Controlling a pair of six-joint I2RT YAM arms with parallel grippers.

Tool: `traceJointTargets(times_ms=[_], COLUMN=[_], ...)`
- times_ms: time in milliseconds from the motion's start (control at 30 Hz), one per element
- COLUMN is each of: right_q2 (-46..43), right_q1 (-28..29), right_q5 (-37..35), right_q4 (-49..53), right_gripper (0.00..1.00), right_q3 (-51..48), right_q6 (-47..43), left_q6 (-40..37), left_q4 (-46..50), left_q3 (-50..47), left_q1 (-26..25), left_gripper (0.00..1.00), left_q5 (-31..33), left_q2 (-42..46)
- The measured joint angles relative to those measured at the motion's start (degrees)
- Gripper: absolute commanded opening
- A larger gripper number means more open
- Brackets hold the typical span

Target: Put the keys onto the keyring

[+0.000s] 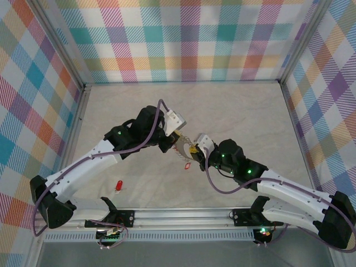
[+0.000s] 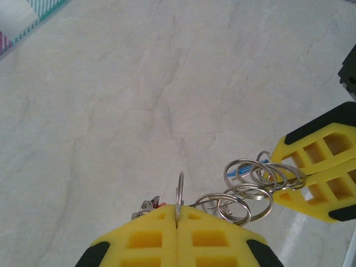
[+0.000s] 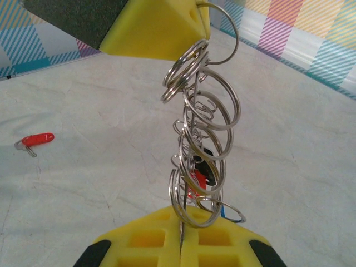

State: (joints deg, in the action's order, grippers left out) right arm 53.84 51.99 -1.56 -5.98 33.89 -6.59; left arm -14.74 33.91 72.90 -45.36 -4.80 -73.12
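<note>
Room lies open round both pairs of jaws — pale marbled table (image 2: 139, 83) runs out to plaid walls (image 1: 189, 39). The left gripper (image 2: 177, 216) and right gripper (image 3: 181, 218), both yellow and hollow-celled, each clamp the keyring (image 3: 207, 114), a chain of silvery wire loops strung between them. Red, black and blue keys (image 3: 199, 177) hang just ahead of the right jaws; one red key (image 3: 34, 139) lies loose, well to their left.

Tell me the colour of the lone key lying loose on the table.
The lone key has a red head, clearest in the right wrist view.
</note>
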Motion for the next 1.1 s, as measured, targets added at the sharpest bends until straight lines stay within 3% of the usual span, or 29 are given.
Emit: traceJointTargets(times_ms=[367,467,667,1100], right_q2=[0.1,0.1,-0.9,-12.8], right_q1=[3.2,3.3,5.1,5.9], right_q5=[-2.8,-1.9,5.0,8.3], right_q4=[-1.9,-3.2,-5.8,0.1], right_gripper=[0.01,0.16,0.31,0.44], right_q3=[0.3,0.3,0.2,-0.4], right_q6=[-0.8,-0.3,-0.8,-9.0], left_q6=[4.2,5.2,6.2,4.4], left_q4=[-4.8,-10.2,-18.5,-26.7], left_q3=[-4.5,-8.4,-13.7,-16.2], left_q1=[0.0,0.0,0.1,0.1], left_gripper=[0.0,0.0,0.0,0.0], left_q5=[-0.7,-0.8,-1.7,-6.8], left_q2=[4.9,7.8,10.6,12.0])
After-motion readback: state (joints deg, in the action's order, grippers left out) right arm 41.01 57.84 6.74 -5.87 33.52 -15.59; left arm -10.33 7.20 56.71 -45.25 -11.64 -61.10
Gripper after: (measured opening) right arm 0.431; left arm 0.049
